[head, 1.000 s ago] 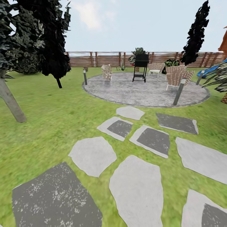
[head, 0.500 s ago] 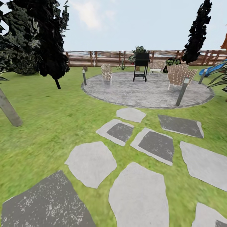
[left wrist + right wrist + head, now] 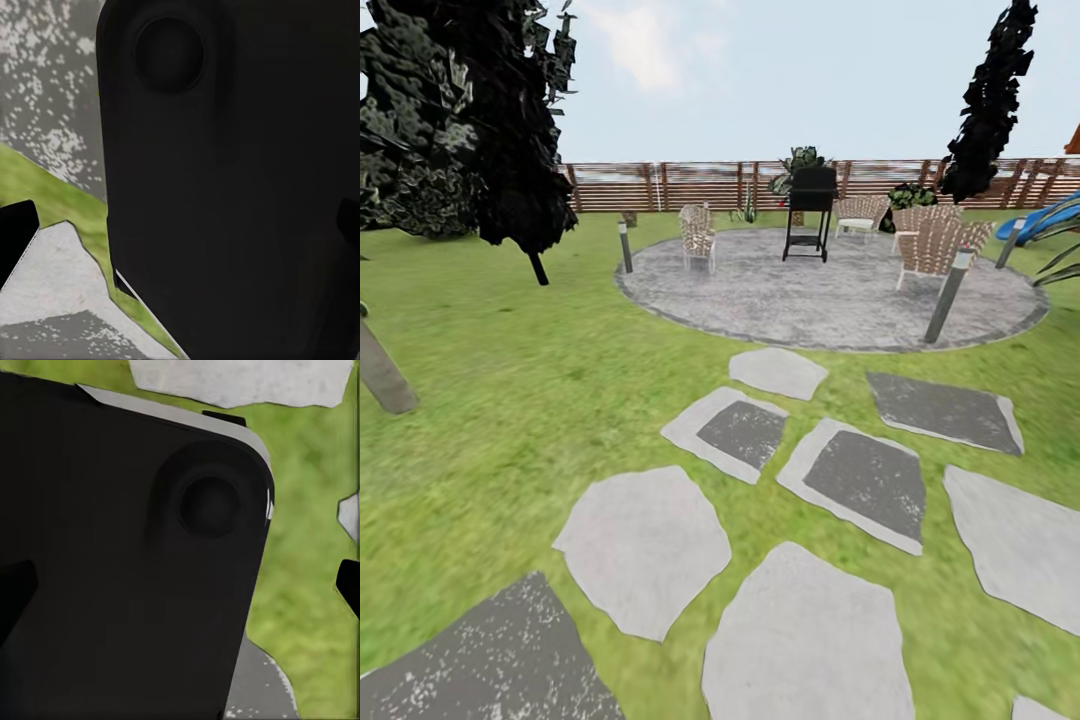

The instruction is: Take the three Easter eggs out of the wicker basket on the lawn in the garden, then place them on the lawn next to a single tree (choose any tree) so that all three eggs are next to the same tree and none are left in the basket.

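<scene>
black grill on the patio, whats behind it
Behind the black grill on the round paved patio stands a leafy potted plant, its pot mostly covered by the grill. Beyond that runs the brown slatted fence. Anything low behind the grill's legs is too small to tell.

Head camera faces the far patio (image 3: 830, 290); wrist cameras, seemingly downward, share lawn (image 3: 510, 400).

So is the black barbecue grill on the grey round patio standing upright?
Upright: the black barbecue grill stands on its legs on the grey round patio.
</scene>
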